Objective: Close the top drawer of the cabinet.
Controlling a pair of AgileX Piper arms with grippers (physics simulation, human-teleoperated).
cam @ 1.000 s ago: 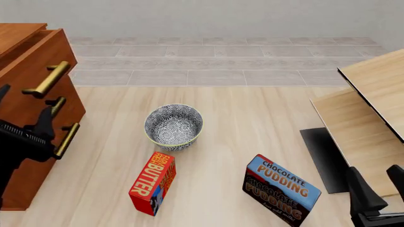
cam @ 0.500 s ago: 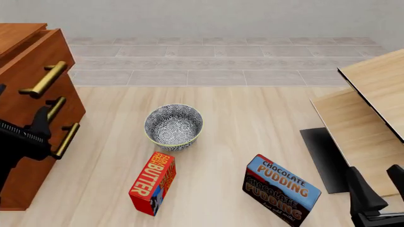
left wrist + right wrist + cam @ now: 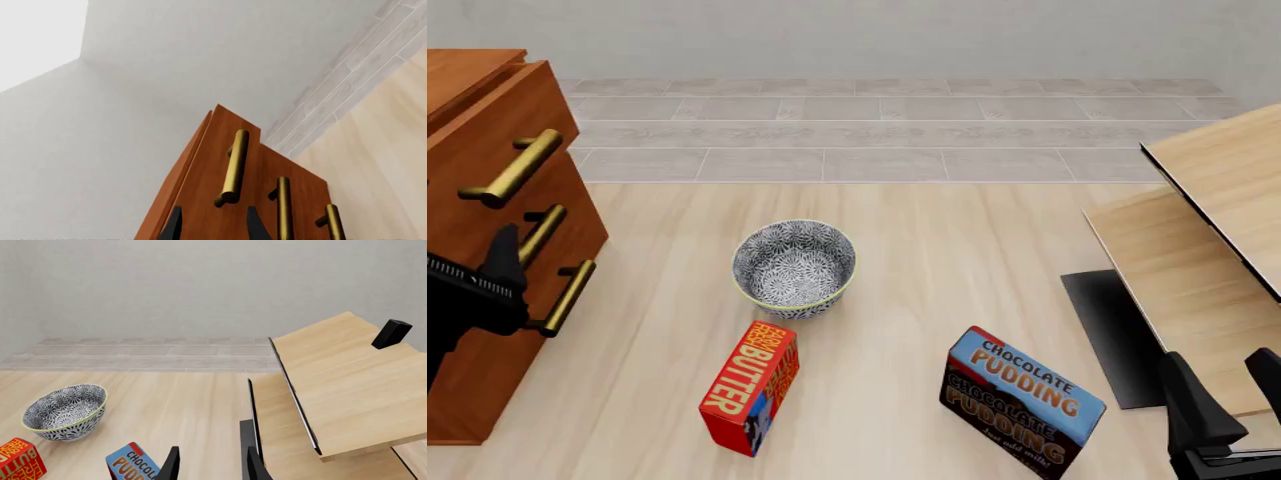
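Note:
The reddish-brown cabinet (image 3: 467, 75) stands at the left edge of the front view. Its top drawer (image 3: 487, 135) sticks out only slightly, and the long brass handle (image 3: 510, 168) slants across its front. My left gripper (image 3: 487, 265) is at the cabinet front, level with the middle handle, with one black finger (image 3: 505, 250) showing. In the left wrist view the left gripper (image 3: 213, 227) is open and holds nothing. Its tips are at the top drawer front (image 3: 203, 170), just below the long handle (image 3: 235, 167). My right gripper (image 3: 1225, 385) rests open at the lower right, far from the cabinet.
A patterned bowl (image 3: 794, 265) sits mid-floor. A red butter box (image 3: 747, 400) and a chocolate pudding box (image 3: 1021, 400) stand nearer me. Pale wood furniture (image 3: 1214, 230) with a dark panel (image 3: 1114, 335) fills the right side, beside the right gripper (image 3: 211, 467).
The top drawer and its handle have slid left, into the cabinet. My left gripper has moved left with the drawer front. The right arm has stayed put.

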